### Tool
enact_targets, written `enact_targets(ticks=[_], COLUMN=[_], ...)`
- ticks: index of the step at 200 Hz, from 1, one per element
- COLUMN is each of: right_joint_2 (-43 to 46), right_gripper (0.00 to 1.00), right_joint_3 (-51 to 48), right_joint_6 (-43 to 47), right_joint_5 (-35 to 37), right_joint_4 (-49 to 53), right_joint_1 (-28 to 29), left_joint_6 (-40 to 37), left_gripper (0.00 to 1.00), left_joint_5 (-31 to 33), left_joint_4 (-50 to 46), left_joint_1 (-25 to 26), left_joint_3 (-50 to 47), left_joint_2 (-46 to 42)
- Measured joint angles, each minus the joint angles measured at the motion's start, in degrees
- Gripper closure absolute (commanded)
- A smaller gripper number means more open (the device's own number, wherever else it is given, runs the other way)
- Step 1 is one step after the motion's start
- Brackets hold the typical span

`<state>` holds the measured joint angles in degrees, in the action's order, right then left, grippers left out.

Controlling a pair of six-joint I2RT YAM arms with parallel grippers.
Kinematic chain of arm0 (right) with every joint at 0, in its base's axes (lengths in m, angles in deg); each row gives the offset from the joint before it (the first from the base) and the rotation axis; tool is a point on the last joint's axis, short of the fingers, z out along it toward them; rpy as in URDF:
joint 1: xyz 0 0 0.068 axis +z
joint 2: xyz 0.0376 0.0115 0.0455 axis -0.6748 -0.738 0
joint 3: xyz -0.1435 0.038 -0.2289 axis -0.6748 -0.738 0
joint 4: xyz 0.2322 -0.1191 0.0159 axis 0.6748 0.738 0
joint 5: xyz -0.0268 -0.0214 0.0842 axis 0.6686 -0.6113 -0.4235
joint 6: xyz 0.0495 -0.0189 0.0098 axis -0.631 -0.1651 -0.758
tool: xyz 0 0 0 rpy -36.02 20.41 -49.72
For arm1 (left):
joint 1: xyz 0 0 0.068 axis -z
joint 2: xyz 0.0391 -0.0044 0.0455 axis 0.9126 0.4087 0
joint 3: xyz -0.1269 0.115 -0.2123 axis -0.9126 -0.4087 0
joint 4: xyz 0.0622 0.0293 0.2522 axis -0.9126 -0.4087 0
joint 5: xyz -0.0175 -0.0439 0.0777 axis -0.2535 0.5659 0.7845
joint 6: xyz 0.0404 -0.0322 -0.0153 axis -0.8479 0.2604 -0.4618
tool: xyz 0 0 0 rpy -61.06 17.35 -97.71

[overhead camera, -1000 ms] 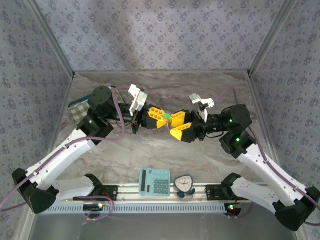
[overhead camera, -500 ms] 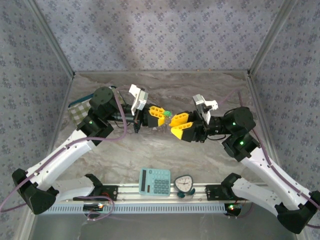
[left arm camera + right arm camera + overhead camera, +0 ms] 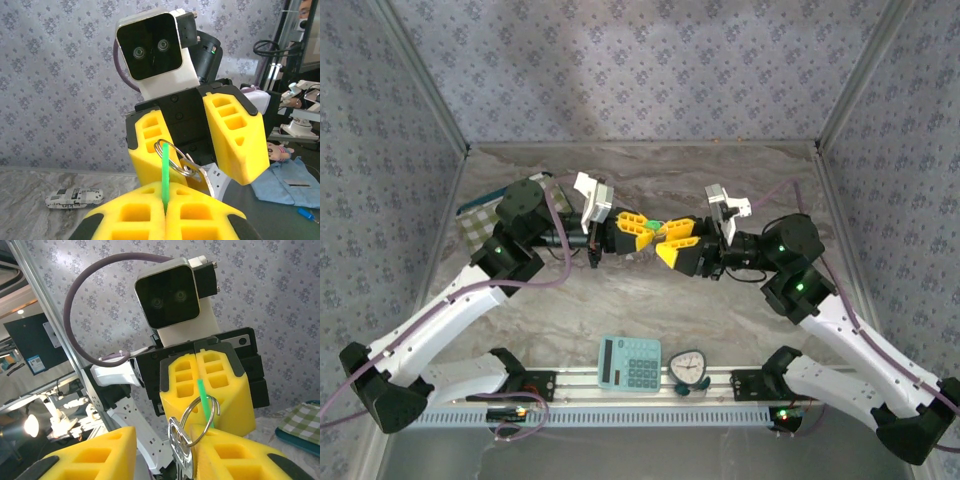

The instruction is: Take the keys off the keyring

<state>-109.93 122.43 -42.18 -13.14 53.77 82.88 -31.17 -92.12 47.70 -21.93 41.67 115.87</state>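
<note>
Holding the green strip (image 3: 164, 175) with jaws fully closed, my left gripper (image 3: 644, 229) carries the keyring (image 3: 175, 156) at the strip's far end, in mid-air above the table (image 3: 620, 300), between the two arms. My right gripper (image 3: 663, 243) faces it head-on, jaws partway apart, with no grip that I can confirm. The silver key (image 3: 202, 176) hangs below the ring, between the right fingers. Judgement: the key's long axis lies across my approach, so the right arm is the one placed to close on it.
</note>
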Motion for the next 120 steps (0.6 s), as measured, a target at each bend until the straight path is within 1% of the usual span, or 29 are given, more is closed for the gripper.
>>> enact_targets(ticks=[21, 47, 74, 120], right_joint_2=[-0.1, -0.2, -0.3, -1.5], right_gripper=[0.68, 0.67, 0.7, 0.69], right_joint_3=[-0.7, -1.4, -2.6, -5.0], right_joint_6=[-0.4, -1.0, -1.8, -3.1], right_joint_5=[1.0, 2.4, 4.5, 7.6], right_joint_4=[-0.9, -2.6, -4.3, -6.8], right_joint_1=[0.1, 0.7, 1.8, 2.3], left_joint_6=[0.0, -0.3, -0.4, -0.4], left_gripper=[1.0, 1.0, 1.0, 1.0], left_joint_5=[1.4, 5.2, 8.6, 12.0], left_joint_4=[0.3, 1.4, 2.8, 4.3], left_joint_1=[0.0, 0.3, 0.8, 0.9], left_joint_3=[-0.8, -3.3, -5.2, -6.1], left_joint_2=[-0.3, -1.6, -3.0, -4.1])
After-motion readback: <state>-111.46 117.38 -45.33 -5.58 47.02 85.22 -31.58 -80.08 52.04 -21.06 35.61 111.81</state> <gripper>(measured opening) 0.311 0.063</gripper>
